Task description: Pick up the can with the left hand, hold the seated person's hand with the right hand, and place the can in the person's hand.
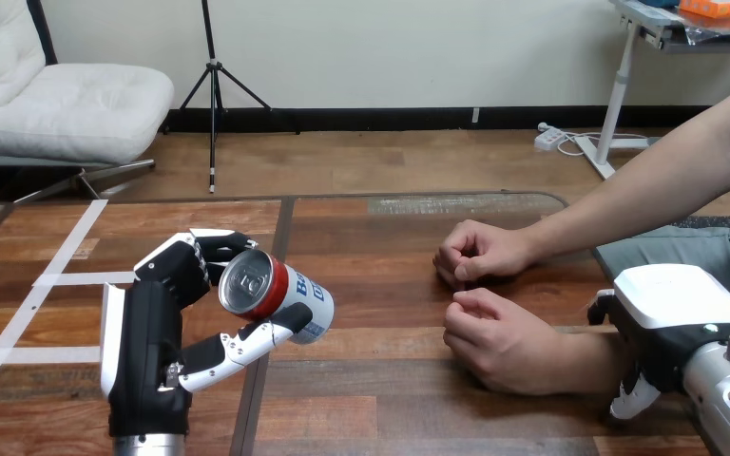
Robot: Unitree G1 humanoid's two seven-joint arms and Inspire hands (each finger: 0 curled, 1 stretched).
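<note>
can [280, 294] is up, tipped sideways in the left hand [157, 323], fingers [238, 347] wrapped round it. right hand [670, 304] sits at the person's nearer wrist [580, 359], grip can't tell. handover not done yet.

I see the wooden table [371, 399] with white tape [19, 318] lines toward 9 o'clock. Toward 3 o'clock the person's far hand [475, 252] and near hand [494, 337] rest on it, fingers curled.

Lab-like setup: white tape lines [68, 249] mark the wooden table [380, 399].
</note>
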